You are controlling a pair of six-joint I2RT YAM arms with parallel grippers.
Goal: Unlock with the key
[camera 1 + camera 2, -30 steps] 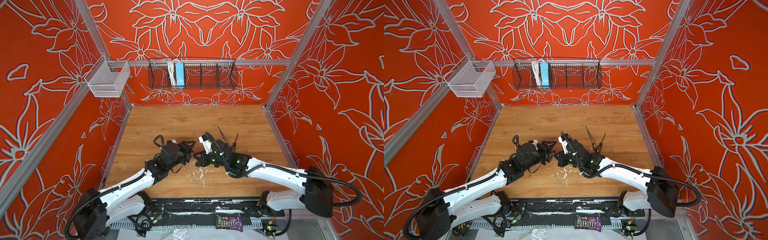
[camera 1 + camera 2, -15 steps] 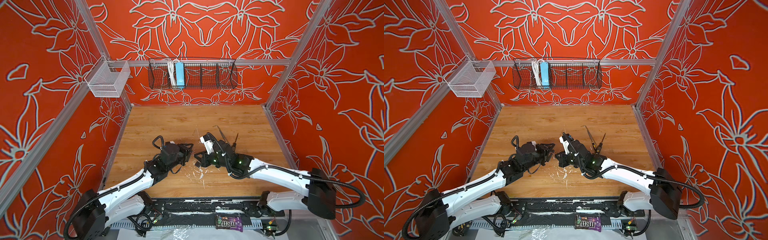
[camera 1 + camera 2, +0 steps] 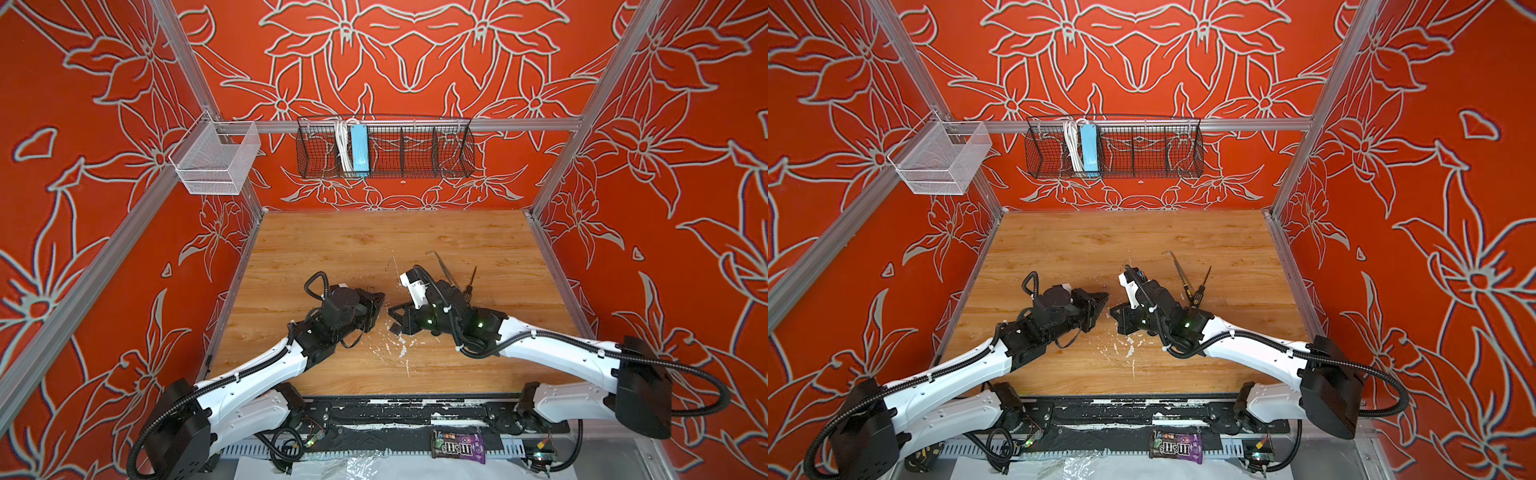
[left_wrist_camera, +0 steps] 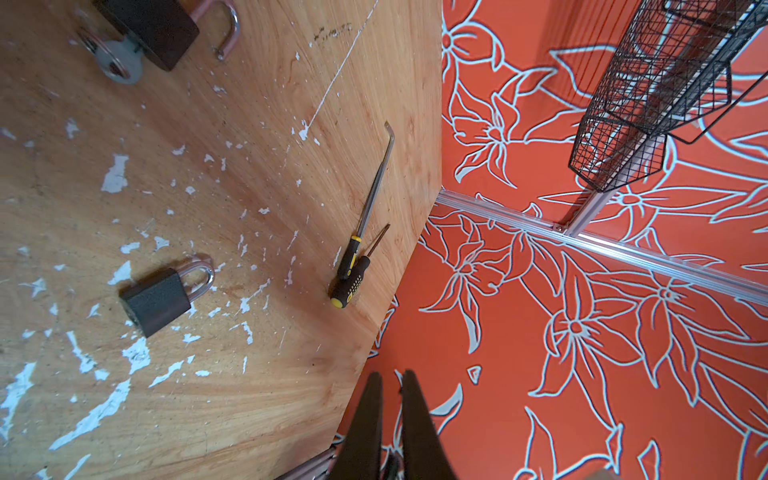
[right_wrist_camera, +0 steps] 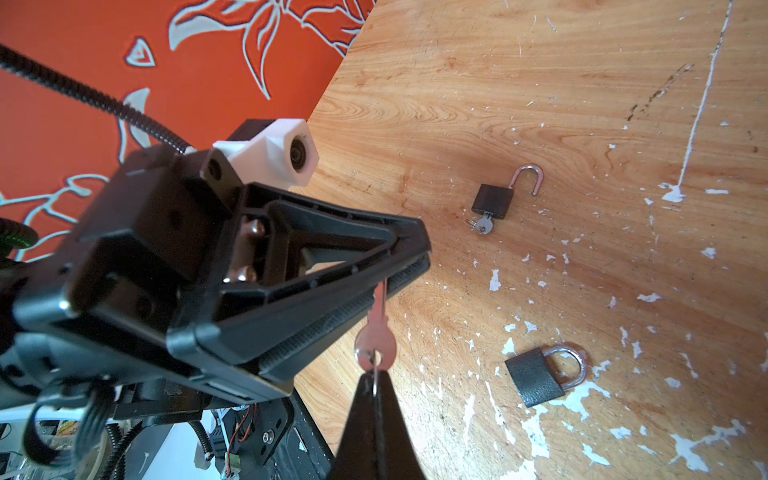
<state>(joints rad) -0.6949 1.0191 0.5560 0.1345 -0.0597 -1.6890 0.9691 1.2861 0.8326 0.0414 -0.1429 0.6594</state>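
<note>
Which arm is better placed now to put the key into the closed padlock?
Probably the right. The right gripper is shut on the ring at the head of the key; the left gripper does not hold the blade itself, which must be bare to enter the closed padlock.

Orange-red walls carry pale grey flower outlines. The tabletop is honey wood grain flecked with white. My left claw and right claw are black, the key silver. The closed padlock is dark grey with a silver shackle. The screwdriver handle is black and yellow.
</note>
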